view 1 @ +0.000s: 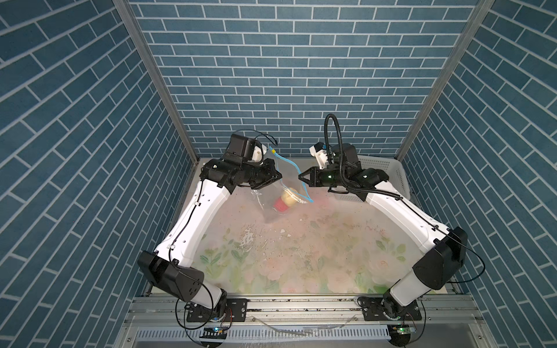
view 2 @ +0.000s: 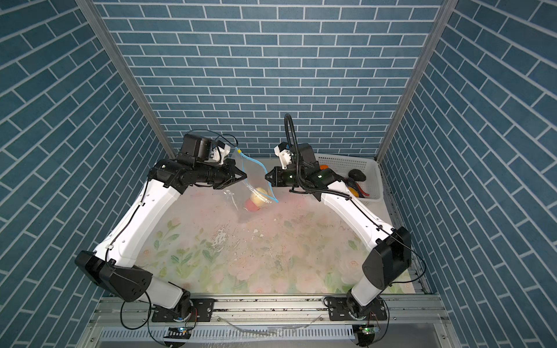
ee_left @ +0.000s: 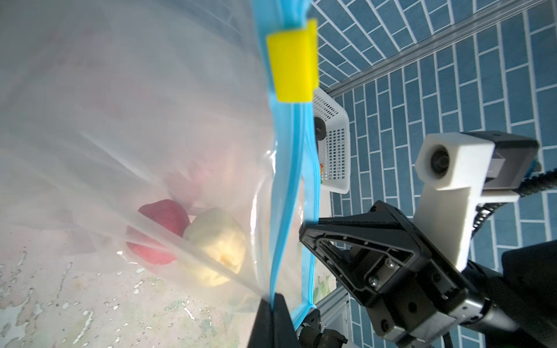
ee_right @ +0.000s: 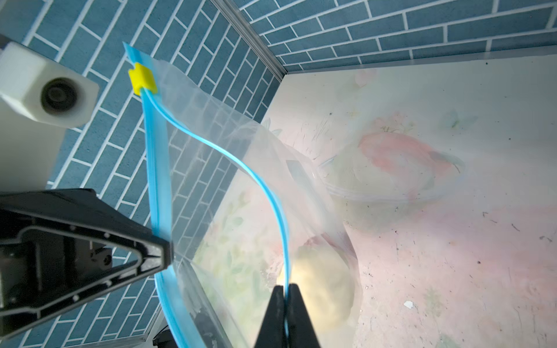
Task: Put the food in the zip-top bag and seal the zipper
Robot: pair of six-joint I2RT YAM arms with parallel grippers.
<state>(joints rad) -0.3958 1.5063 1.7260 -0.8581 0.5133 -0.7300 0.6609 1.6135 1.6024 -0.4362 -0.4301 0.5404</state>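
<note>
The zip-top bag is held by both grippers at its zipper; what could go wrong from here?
1. The left gripper and right gripper each pinch only a thin lip of the zipper; the zip-top bag, weighted by food, could slip free.
2. The cream piece lies well below the open mouth but might roll out if the bag tips.
3. A black lump waits in the white basket; letting go to fetch it may collapse the mouth.

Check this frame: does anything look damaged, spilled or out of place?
Yes: the flowered table cover looks worn, with flaked patches and dark specks across its middle. The bag itself looks intact.
</note>
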